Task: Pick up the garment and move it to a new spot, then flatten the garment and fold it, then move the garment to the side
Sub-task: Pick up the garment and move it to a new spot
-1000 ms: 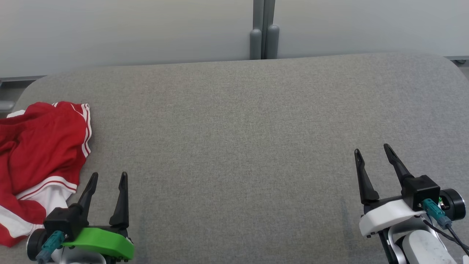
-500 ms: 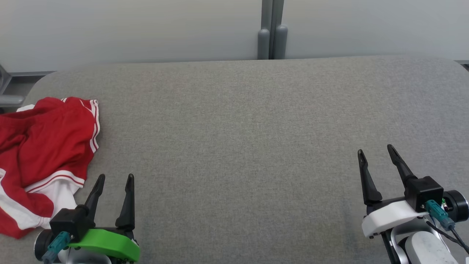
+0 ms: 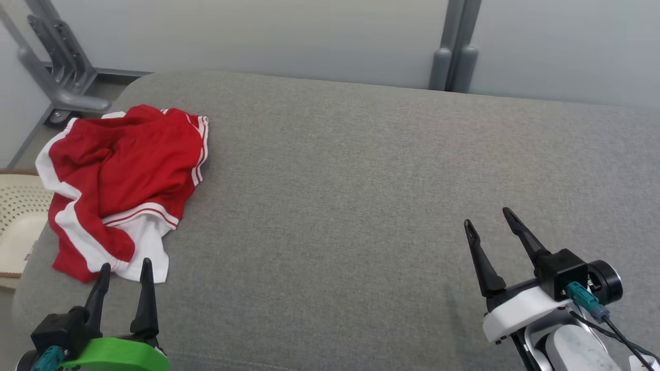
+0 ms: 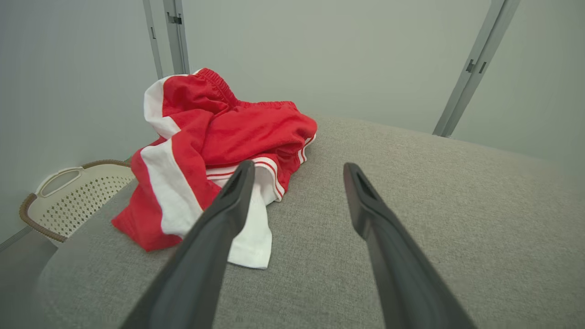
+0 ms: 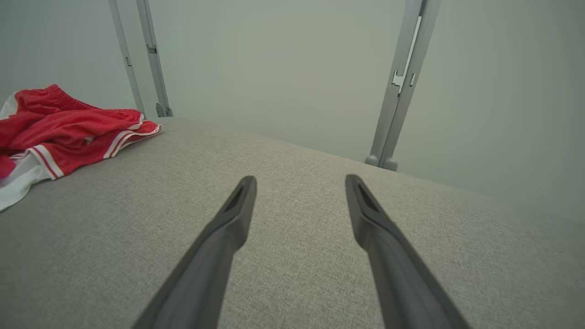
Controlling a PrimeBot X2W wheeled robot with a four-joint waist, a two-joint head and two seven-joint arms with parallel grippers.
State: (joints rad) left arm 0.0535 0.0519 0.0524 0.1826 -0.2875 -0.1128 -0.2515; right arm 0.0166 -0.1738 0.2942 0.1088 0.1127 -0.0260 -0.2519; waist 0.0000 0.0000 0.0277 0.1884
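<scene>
I have the red and white garment (image 3: 121,175) lying crumpled at the left end of the grey fabric-covered counter (image 3: 335,206), with a white-edged hem nearest me. My left claw (image 3: 126,264) hangs just in front of it by the near edge, spread open and holding nothing, its tips pointing at the garment's white corner. In the left wrist view one of its fingers (image 4: 219,219) overlaps that cloth, though I cannot tell whether it touches. My right claw (image 3: 487,216) is well apart on the right side, also spread wide and empty, over bare fabric. A pale perforated basket (image 3: 18,216) sits off the counter's left edge, beside the garment
</scene>
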